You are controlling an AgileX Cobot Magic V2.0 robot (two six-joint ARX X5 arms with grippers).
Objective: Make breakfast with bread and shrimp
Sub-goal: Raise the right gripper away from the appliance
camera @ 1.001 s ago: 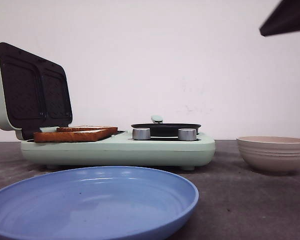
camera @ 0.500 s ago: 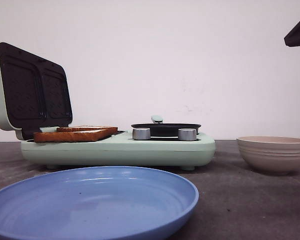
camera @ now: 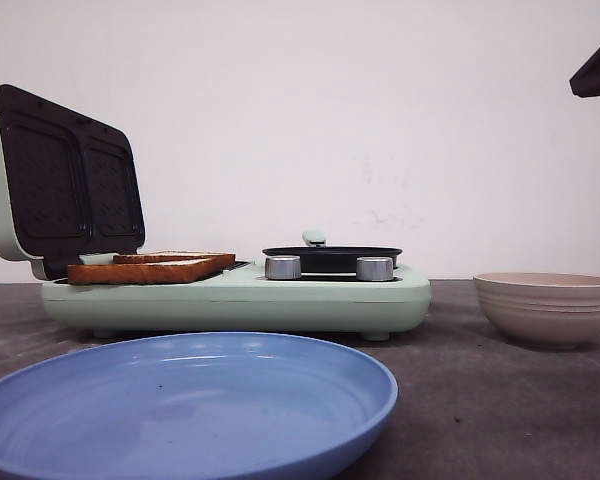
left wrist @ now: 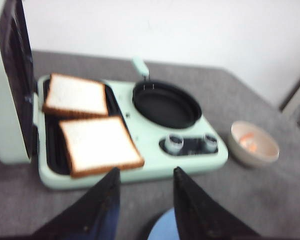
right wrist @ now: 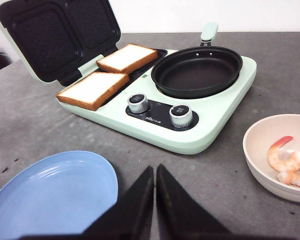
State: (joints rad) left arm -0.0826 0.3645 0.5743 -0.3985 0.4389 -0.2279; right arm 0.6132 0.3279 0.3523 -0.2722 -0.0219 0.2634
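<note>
Right end effector [right wrist: 155,200]: fingers together, empty, above desk [right wrist: 35,125] | left end effector [left wrist: 142,200]: fingers apart, empty | shrimp [right wrist: 287,162] in beige bowl [right wrist: 255,157]: open before descending, pinch one | bread [right wrist: 110,75] on sandwich maker [right wrist: 210,130] plates.

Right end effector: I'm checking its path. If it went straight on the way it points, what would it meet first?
Probably the breakfast maker's front edge below the two knobs, past bare tabletop; depth is unclear. The right end effector is shut.
</note>
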